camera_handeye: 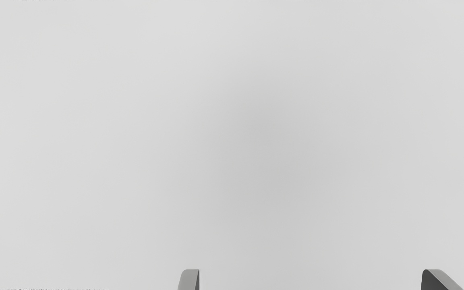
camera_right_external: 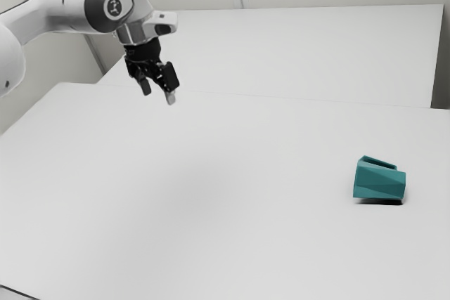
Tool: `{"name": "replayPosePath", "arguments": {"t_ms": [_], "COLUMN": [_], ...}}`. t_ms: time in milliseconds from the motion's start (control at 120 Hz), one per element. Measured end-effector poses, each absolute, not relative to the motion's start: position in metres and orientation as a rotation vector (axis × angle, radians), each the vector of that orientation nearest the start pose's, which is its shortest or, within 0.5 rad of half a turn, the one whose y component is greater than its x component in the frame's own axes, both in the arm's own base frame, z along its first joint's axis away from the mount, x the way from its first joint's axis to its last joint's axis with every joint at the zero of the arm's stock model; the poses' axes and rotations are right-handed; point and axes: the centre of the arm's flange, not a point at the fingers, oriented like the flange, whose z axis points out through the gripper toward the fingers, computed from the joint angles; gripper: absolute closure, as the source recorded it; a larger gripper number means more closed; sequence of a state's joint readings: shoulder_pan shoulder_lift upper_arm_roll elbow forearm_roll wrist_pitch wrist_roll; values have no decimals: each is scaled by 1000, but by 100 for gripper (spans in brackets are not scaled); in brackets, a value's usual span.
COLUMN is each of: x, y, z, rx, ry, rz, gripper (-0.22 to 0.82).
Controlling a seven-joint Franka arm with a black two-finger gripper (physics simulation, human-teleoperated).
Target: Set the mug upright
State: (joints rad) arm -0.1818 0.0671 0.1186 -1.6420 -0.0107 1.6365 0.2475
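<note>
Mug (camera_right_external: 380, 180) teal, faceted, on its side

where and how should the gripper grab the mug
Probably by the handle, coming down from above with one finger on each side of it: the mug lies on its side with the handle uppermost, and the open gripper is up above the table.

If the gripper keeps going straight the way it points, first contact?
Tabletop, most likely: the open gripper points down at it, and nothing shows in between. The mug lies well off that line, toward the exterior view's right. Height above the table is unclear.
</note>
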Motion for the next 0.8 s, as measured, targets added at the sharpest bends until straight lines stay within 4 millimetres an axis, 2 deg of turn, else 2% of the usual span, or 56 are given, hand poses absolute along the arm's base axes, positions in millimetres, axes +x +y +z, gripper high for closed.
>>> {"name": "replayPosePath", "arguments": {"t_ms": [175, 275, 367, 425, 525, 608, 800], "x": [576, 597, 620, 629, 628, 630, 629], "y": [-27, -36, -50, -64, -83, -108, -183], "z": [560, 534, 498, 478, 443, 426, 401], "rx": [-3110, -3145, -3231, -3287, -3376, -3430, -3521], "ry": [427, 399, 348, 316, 241, 206, 186], "rz": [47, 1, -38, -60, -69, -107, -213], "gripper": [0, 0, 0, 0, 0, 0, 0]}}
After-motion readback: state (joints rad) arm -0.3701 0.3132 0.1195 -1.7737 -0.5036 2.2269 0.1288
